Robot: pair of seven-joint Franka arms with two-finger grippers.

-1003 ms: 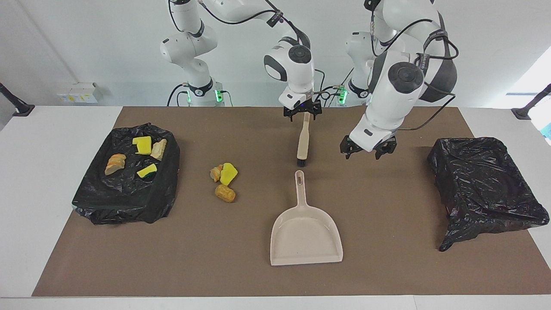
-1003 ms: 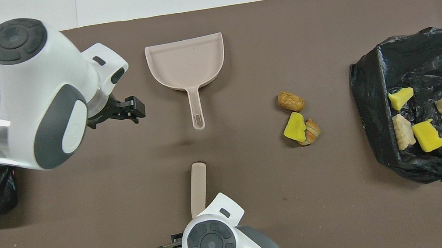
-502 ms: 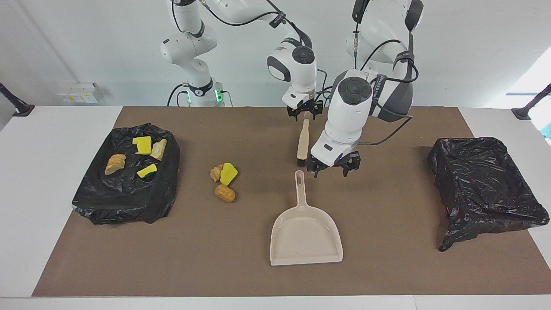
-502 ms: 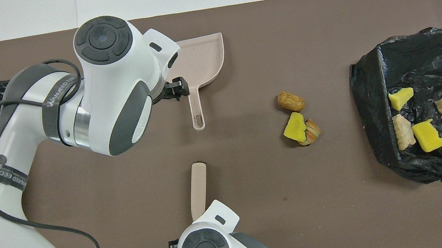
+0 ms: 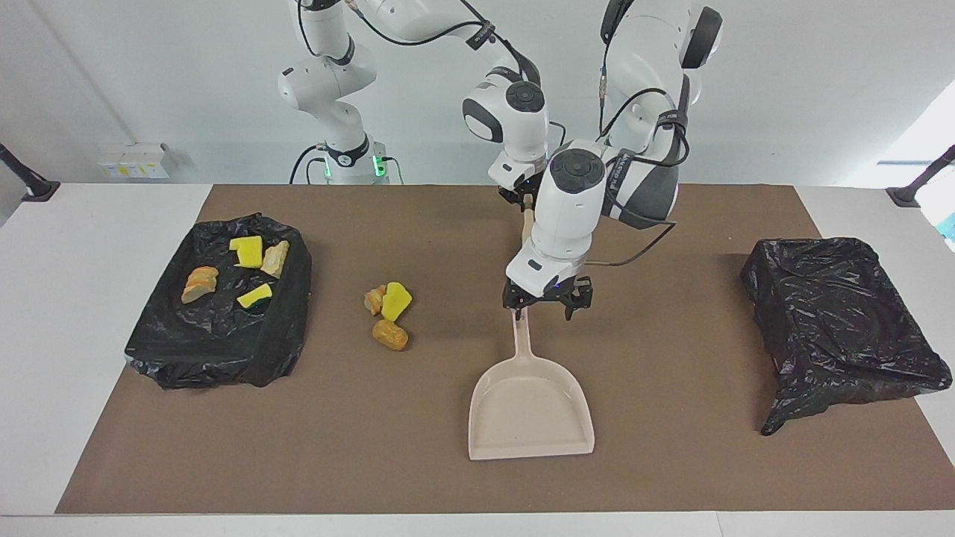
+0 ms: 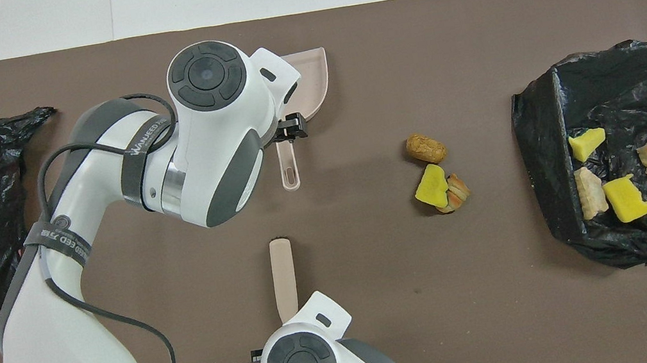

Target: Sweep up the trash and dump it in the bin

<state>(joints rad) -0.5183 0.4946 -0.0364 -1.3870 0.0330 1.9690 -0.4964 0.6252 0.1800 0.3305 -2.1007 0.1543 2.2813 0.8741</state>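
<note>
Right gripper [image 5: 524, 200], nearest the robots: jaws closed on the brush [image 6: 283, 272] handle, bristles pointing down. Left gripper [image 5: 547, 301]: jaws open, high over the dustpan [image 5: 530, 406] handle; the step appears to be fetching the pan, and next calls for lowering and closing. Trash [image 5: 389, 312]: three loose lumps on the surface toward the right arm's end; four more on a black bag [image 5: 216, 339].

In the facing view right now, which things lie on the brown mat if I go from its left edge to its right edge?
Black bag-lined bin holding trash pieces → three loose yellow and orange-tan trash lumps → beige plastic dustpan, with the left gripper over its handle → second black bag-lined bin, nothing showing in it.
</note>
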